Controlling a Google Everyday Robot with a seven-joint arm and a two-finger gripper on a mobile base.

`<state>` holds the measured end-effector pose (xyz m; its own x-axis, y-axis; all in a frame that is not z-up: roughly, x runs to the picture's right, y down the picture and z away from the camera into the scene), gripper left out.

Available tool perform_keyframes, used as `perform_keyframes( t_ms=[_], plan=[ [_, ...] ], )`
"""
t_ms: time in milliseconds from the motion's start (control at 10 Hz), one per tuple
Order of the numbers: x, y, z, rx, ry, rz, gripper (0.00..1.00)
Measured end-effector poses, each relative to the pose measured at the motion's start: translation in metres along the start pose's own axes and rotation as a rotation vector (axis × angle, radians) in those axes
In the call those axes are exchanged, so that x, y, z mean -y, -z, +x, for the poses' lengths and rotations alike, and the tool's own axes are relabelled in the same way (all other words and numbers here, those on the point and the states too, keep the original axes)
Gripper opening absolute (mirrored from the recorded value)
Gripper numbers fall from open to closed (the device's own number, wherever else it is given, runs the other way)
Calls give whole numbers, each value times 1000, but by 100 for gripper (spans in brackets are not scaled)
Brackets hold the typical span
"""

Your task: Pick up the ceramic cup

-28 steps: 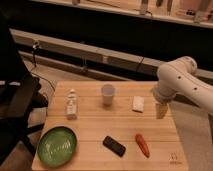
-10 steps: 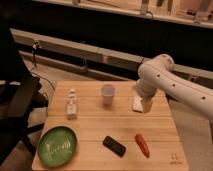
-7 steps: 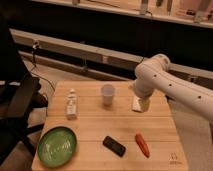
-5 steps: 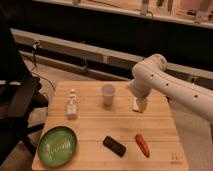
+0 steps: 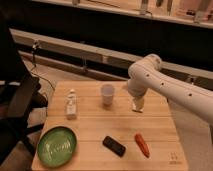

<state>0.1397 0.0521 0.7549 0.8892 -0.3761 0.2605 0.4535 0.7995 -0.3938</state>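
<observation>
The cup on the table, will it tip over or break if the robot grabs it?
The ceramic cup stands upright and is taller than wide, so a sideways bump could probably tip it. It looks stiff and smooth, so likely slippery and breakable if dropped. The gripper hangs beside it, not touching.

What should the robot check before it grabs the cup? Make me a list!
1. Cup standing up: ok. The ceramic cup is upright on the wooden table.
2. Room around the cup: ok. The small bottle stands well apart from it.
3. Gripper at the cup: not ok. The gripper hangs high beside the cup, not around it.
4. Way across: ok. Only bare wood shows between gripper and cup.
5. Cup lifted: not ok. It sits on the table.
</observation>
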Motion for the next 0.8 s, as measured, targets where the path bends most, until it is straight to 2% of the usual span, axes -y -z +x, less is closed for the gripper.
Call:
perform_keyframes(
  t_ms=[800],
  plan=[
    [16,-11,-9,17,84,5,80]
  ],
)
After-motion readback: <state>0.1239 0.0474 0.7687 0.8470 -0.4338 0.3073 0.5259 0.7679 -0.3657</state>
